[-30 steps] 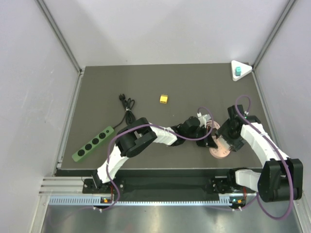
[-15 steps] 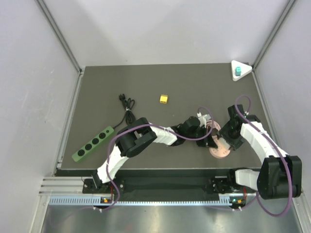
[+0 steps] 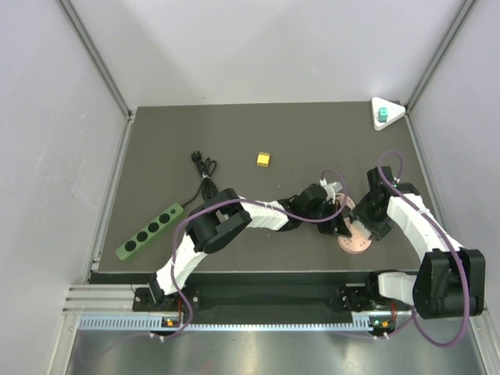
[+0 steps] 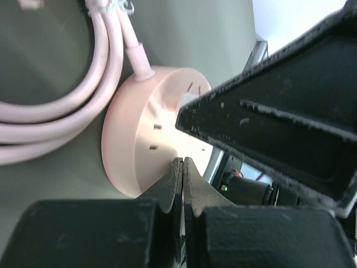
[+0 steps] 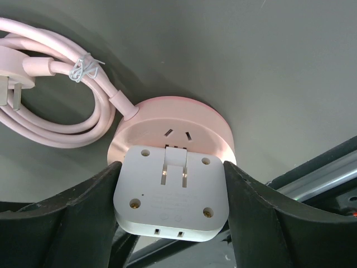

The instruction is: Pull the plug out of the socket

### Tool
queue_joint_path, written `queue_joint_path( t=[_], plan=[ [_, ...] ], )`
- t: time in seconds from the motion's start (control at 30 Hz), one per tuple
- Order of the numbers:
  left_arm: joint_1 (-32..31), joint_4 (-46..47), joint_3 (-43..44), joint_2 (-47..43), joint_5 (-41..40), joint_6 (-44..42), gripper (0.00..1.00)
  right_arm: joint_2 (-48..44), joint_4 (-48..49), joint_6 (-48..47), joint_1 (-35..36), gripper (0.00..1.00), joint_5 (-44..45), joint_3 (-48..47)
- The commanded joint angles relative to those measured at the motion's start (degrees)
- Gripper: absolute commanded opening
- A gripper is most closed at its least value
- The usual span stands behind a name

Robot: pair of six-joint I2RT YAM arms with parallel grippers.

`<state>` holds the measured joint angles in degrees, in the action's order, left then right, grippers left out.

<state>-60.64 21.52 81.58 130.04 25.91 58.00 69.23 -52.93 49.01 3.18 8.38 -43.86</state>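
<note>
The plug is the white adapter in our right gripper, at the socket, the pink disc in the near right part of the table [image 3: 258, 125]. Both of our grippers are at that pair.

Both of our arms bend inward over the near right part of the table, meeting at the pink disc [image 3: 355, 238]. Our left gripper [image 4: 179, 163] is clenched, its two black fingers [image 4: 167, 192] pressed flat together with nothing between them, and the tips meet the near rim of the pink disc. From the left wrist we also see a dark finger of the other gripper crossing the right side of that view, over the disc's top.

Our right gripper [image 5: 170, 184] grasps the white adapter [image 5: 167, 215], a rounded square block pinched on both sides between the fingers. It hangs directly in front of the disc's slotted face; we cannot tell whether the two touch. A pink cord [image 5: 61, 106] leaves the disc's side and lies coiled next to it, tied with a thin wire.

Elsewhere on the table we see a yellow cube [image 3: 263, 159] near the middle, a black cable [image 3: 205, 168] to its left, and a green power strip [image 3: 149, 231] lying at an angle near the left edge.
</note>
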Motion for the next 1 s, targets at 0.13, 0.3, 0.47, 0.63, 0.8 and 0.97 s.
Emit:
queue_joint_path(
  t=[0.13, 0.3, 0.47, 0.63, 0.8, 0.97],
  plan=[
    [0.4, -11.2, 0.5, 5.3, -8.2, -3.8, 0.00, -5.7, -3.8, -0.7, -1.5, 0.00, -4.9, -3.4],
    [0.4, -12.6, 1.6, 6.5, -8.8, -3.9, 0.00, -8.7, -4.9, -1.8, -4.7, 0.00, -7.0, -4.3],
    [0.4, -12.6, 1.8, 7.2, -9.2, -3.9, 0.00, -10.0, -7.5, -3.0, -6.7, 0.00, -7.9, -5.4],
    [0.5, -11.4, 3.3, 5.8, -6.6, -5.7, 0.00, -9.6, -5.1, -3.5, -6.9, 0.00, -10.2, -2.4],
    [0.3, -2.9, 4.0, 5.0, 1.9, -2.1, 0.00, -8.2, -2.2, -3.5, -6.9, 0.00, -10.6, 1.1],
    [0.3, 1.1, 5.8, 8.1, 5.1, 1.7, 0.00, -7.3, -0.5, -3.4, -6.9, 0.00, -11.3, 2.1]
  ],
)
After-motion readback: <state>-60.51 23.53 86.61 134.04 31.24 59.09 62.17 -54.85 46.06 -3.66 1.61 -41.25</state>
